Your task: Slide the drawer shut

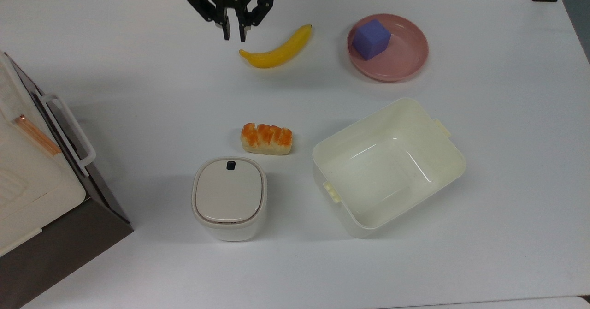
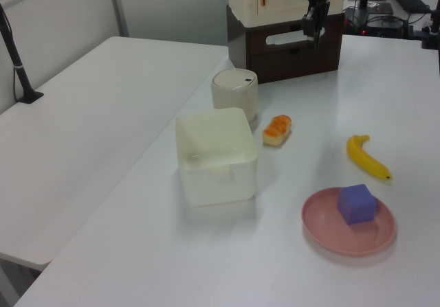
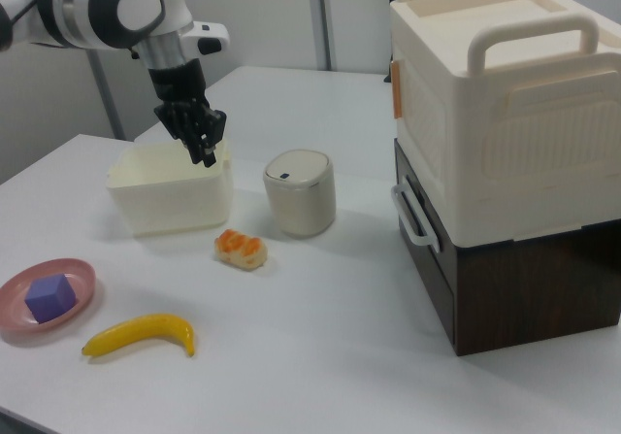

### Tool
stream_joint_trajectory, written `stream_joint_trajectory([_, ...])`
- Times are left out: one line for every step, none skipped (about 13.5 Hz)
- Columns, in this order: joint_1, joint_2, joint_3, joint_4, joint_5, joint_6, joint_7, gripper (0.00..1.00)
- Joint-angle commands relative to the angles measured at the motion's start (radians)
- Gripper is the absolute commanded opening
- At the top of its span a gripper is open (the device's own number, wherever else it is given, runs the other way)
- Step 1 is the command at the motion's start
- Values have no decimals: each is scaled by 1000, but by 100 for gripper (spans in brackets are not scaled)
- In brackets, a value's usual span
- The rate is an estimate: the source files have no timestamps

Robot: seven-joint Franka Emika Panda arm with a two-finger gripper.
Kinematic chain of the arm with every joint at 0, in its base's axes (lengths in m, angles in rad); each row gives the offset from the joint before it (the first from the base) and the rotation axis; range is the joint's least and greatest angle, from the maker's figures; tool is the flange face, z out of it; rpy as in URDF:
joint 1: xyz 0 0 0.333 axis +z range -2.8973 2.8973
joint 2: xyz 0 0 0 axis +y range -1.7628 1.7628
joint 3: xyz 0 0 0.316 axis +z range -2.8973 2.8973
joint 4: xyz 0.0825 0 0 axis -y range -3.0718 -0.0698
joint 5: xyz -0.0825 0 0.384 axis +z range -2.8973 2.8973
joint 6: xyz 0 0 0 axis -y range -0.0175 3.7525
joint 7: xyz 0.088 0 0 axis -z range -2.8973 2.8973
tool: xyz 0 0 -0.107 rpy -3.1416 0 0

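End effector (image 1: 233,36) above bare table (image 1: 138,92)

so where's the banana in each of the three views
Top view: the banana lies near the top middle, just right of the gripper.
Left view: the banana is at the middle right, above the pink plate.
Right view: the banana is at the lower left, right of the pink plate.
Shared landmark: the pink plate with the purple cube beside the banana.
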Motion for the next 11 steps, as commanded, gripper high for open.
stream_joint_trajectory([104,-34,-80,-23,-56,-38,-30,60])
stream_joint_trajectory([144,-34,-111,-23,-61,-39,-28,95])
stream_joint_trajectory([153,-34,-122,-23,-61,-39,-30,100])
stream_joint_trajectory([147,-34,-122,-22,-61,-38,-33,100])
stream_joint_trajectory([144,-34,-122,-19,-59,-38,-45,100])
stream_joint_trajectory([144,-37,-122,-19,-58,-39,-49,100])
stream_joint_trajectory([143,-38,-122,-20,-58,-41,-49,100])
stream_joint_trajectory([143,-38,-122,-19,-53,-41,-48,100])
stream_joint_trajectory([143,-42,-122,-19,-50,-53,-45,100])
stream_joint_trajectory([143,-46,-122,-19,-50,-68,-48,100])
stream_joint_trajectory([143,-48,-122,-19,-50,-72,-46,100])
